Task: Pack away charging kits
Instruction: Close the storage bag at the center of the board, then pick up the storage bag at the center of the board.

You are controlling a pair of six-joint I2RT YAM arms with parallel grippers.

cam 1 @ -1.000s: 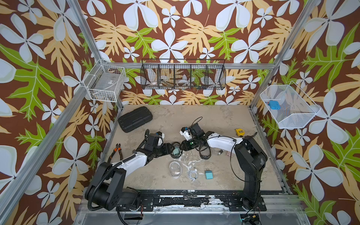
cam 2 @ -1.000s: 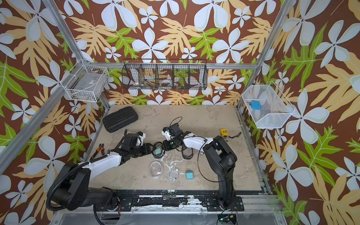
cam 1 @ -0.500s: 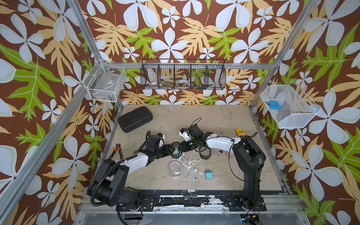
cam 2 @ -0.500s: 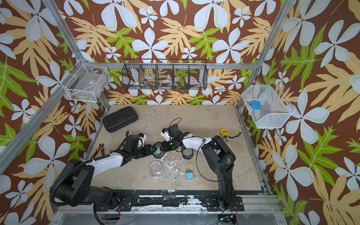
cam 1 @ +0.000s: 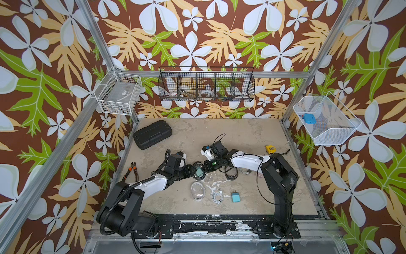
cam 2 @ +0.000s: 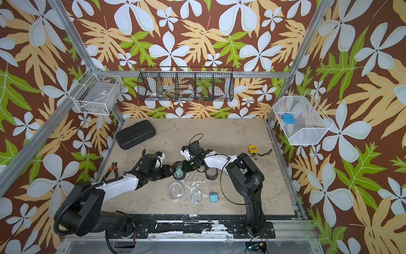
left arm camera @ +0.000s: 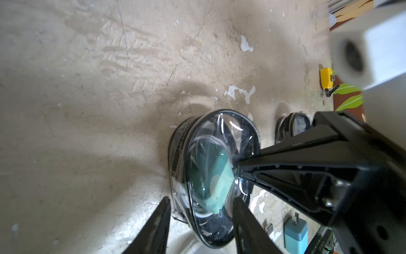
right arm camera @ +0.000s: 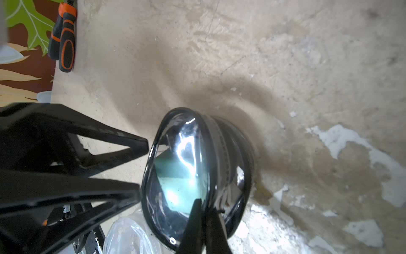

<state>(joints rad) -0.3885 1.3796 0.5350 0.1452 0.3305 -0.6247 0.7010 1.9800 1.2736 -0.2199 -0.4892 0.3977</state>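
Observation:
A black-rimmed pouch lies flat mid-table, with a mint plug behind its clear face. My left gripper is part open around the pouch's near end, one finger on each side. From the opposite side my right gripper is shut on the pouch's rim, between lid and body. Nearer the front lie a clear pouch, a coiled white cable and a teal plug. A second black-rimmed pouch lies under my right arm.
A black ribbed hard case lies at the back left, orange-handled pliers at the left edge, and a yellow tape measure at the right. Wire baskets hang on the walls; the right basket holds a blue block.
The right jaws have closed onto the pouch's rim. The left jaws have narrowed slightly around the pouch. Both grippers stay at the pouch.

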